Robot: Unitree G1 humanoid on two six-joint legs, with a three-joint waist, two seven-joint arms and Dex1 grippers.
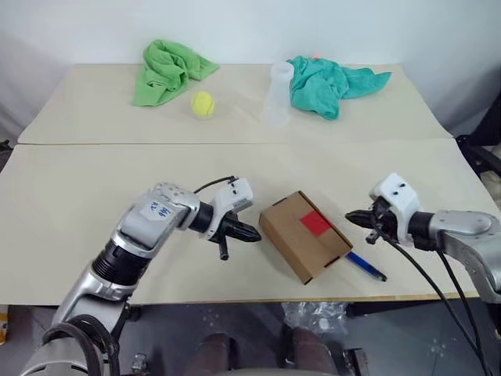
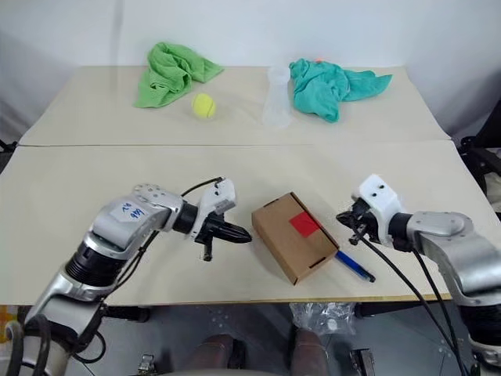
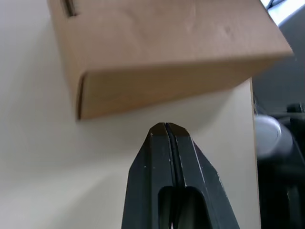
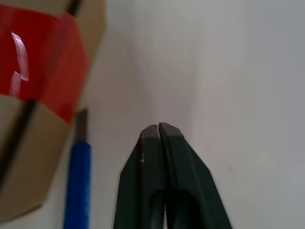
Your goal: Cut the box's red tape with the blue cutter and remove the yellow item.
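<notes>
The brown cardboard box (image 1: 304,233) lies closed near the table's front edge, with the red tape (image 1: 315,222) on its lid. Just right of the box, the blue cutter (image 1: 365,266) rests on the table, not held. My left gripper (image 1: 257,233) hovers just left of the box, shut and empty, its tip pointing at the box's side (image 3: 162,86). My right gripper (image 1: 350,215) is to the right of the box, above the cutter (image 4: 77,183), shut with nothing in it. The yellow item is at the back of the table.
At the back of the table lie a green cloth (image 1: 167,69), a yellow-green tennis ball (image 1: 203,103), a clear plastic cup (image 1: 279,94) and a teal cloth (image 1: 329,83). The table's front edge (image 1: 235,300) runs just below the box.
</notes>
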